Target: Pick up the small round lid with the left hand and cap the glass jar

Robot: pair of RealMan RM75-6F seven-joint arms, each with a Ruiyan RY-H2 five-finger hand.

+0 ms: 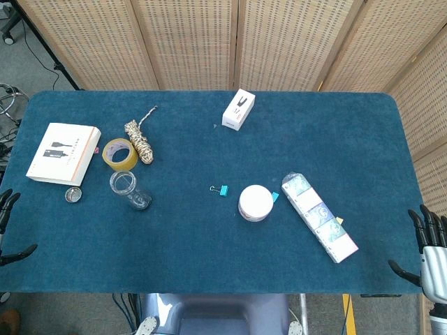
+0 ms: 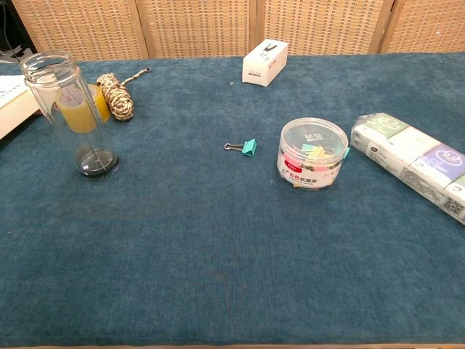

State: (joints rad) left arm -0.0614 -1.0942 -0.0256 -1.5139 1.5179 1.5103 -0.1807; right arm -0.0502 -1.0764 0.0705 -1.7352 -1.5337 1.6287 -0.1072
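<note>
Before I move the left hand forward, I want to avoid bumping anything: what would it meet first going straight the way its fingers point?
Likely the large white box: the left hand sits open at the table's edge, fingers pointing forward. The jar lies to the right. Depth is unclear.

On the blue table [image 1: 209, 265] sit a large white box [image 1: 63, 153], a tape roll [image 1: 119, 153], a rope bundle [image 1: 140, 140], a small white box [image 1: 238, 109], a green clip [image 2: 248, 147], a tub of clips [image 2: 313, 153] and a long pack [image 1: 319, 217].

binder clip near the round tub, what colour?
Teal body with dark wire handles; the binder clip shows best in the chest view, lying left of the clear round tub.
</note>
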